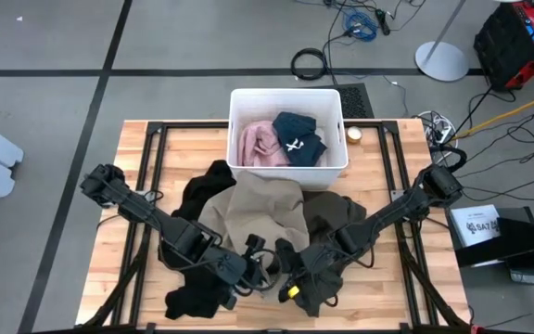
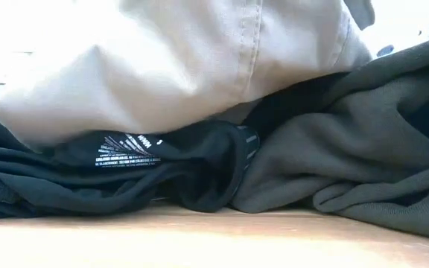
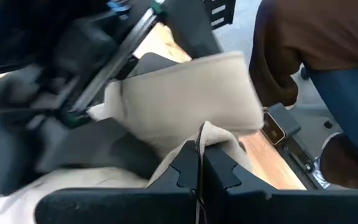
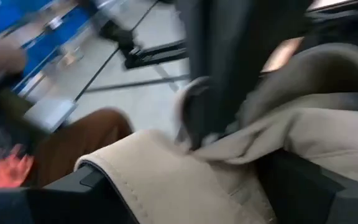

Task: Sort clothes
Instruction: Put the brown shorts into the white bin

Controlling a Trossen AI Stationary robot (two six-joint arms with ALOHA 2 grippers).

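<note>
1. From my remote station I saw the left gripper [image 3: 199, 171] clenched on a fold of the khaki garment [image 1: 253, 211]; its two dark fingers met with the tan cloth pinched between them; in the high view it sat near the table's front edge, just left of centre.
2. The right gripper [image 1: 297, 283] stood with its jaws spread wide, released; in its wrist view the tan fabric lay across and between its fingers [image 4: 104, 186], touching them; I could not tell whether it bore any weight of the cloth.
3. The two grippers sat close together over the heap; the olive-green garment [image 1: 336, 218] lay to the right of the khaki one, black clothes [image 1: 202, 190] to its left and at the front edge.
4. The white bin [image 1: 287, 165] stood at the back of the wooden table [image 1: 137, 213]; a pale pink garment [image 1: 258, 141] and a dark blue one [image 1: 299, 139] lay in it side by side.
5. The low view was filled by cloth; both arms were hidden there; both wrist views were smeared, so fingertips were hard to make out; a person's brown sleeve [image 3: 303, 43] showed beyond the table.
6. A black garment's inner label [image 2: 125, 152] carried white printed lines; I could not read them.
</note>
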